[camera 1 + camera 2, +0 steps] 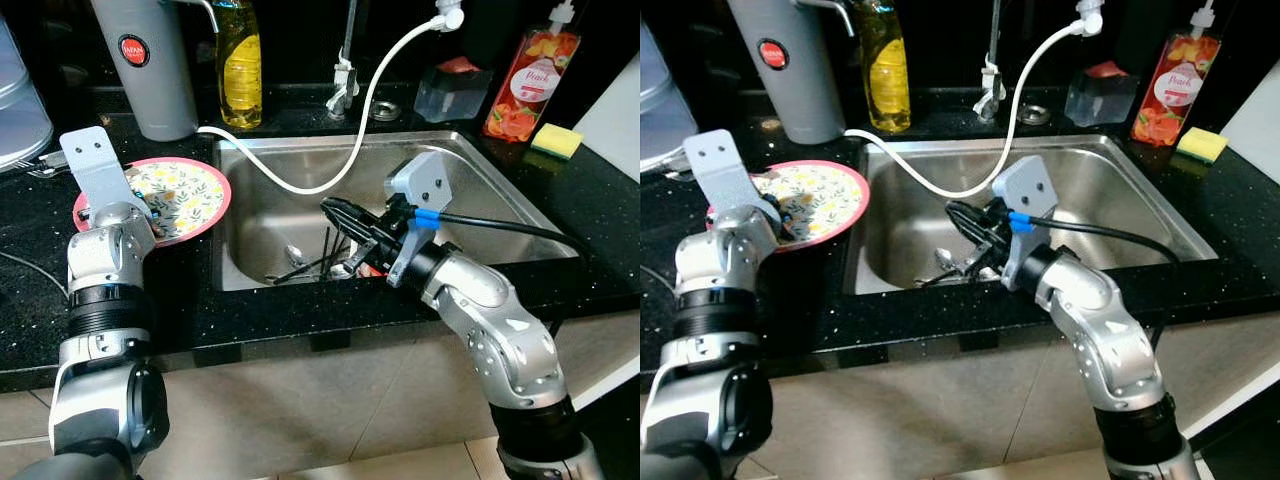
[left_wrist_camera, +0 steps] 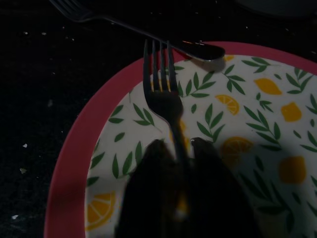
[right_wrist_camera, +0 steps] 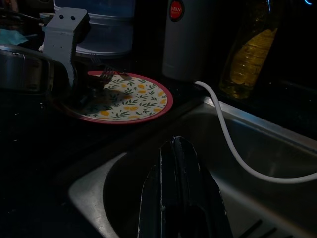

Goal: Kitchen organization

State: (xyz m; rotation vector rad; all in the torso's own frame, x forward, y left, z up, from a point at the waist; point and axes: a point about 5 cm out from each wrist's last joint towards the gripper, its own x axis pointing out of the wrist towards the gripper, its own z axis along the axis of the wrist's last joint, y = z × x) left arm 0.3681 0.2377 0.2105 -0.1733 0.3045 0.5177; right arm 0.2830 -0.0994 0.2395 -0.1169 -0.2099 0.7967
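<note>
I am looking at a silver fork whose handle is between the two open black fingers of my left gripper; its tines are pointing away from the wrist and hanging over a round plate. The plate is white with yellow lemon slices and green leaves, and has a red rim. It is sitting on the black speckled counter just to the left of the steel sink. A second fork is lying on the counter with its handle end resting on the plate's far rim.

My left arm is reaching forward over the counter, its wrist bent down toward the plate. My right arm is bending inward across the sink's front edge, and the right gripper is hovering above the basin with its fingers pressed together, holding nothing that I can see. Below it, in the bottom of the basin, cutlery is lying in a dark tangle; I cannot tell the pieces apart.

A white hose is looping into the sink. Behind it are standing a grey flask, a yellow oil bottle, a peach soap bottle and a yellow sponge.
</note>
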